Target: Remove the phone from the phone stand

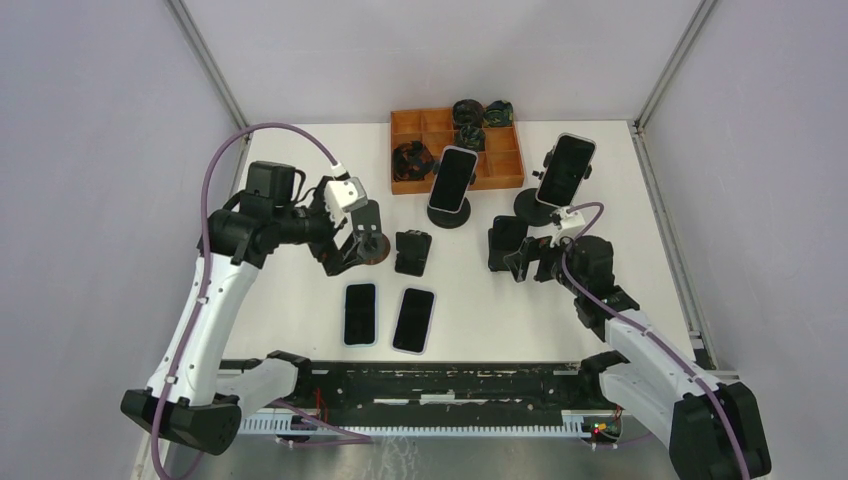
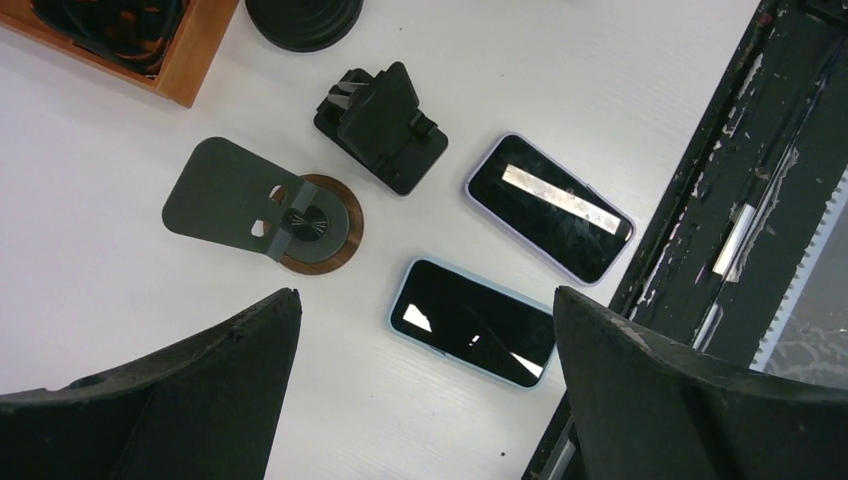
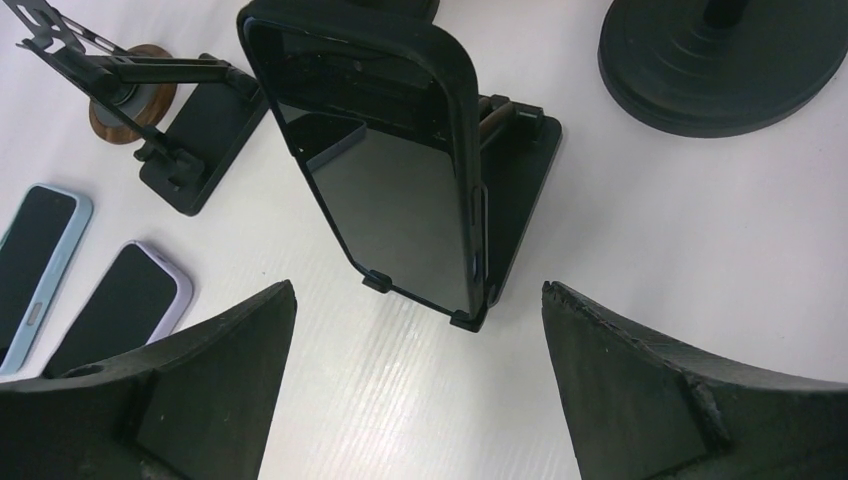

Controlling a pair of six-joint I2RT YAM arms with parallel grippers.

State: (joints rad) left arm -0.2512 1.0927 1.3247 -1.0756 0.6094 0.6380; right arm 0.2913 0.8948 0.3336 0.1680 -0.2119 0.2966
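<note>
Been standing by this rig, so here's how the cams sit. The top one hangs above and behind the arm bases (image 1: pixel 200 405), tilted down and forward, far enough off to take in the whole desk (image 1: pixel 620 290). The left wrist cam looks almost straight down from a fair height, with the fingers (image 2: pixel 190 400) of the left pincer (image 2: pixel 424 298) framing its bottom corners. The right wrist cam sits low and close, angled across the desk at a propped phone (image 3: pixel 400 180) that fills the middle, the right pincer (image 3: pixel 418 288) flanking the bottom edge. Both wrist views catch the same blue-cased phone (image 2: pixel 470 322), purple-cased phone (image 2: pixel 550 207) and wood-based stand (image 2: pixel 318 228). The top cam sees all of those too.
</note>
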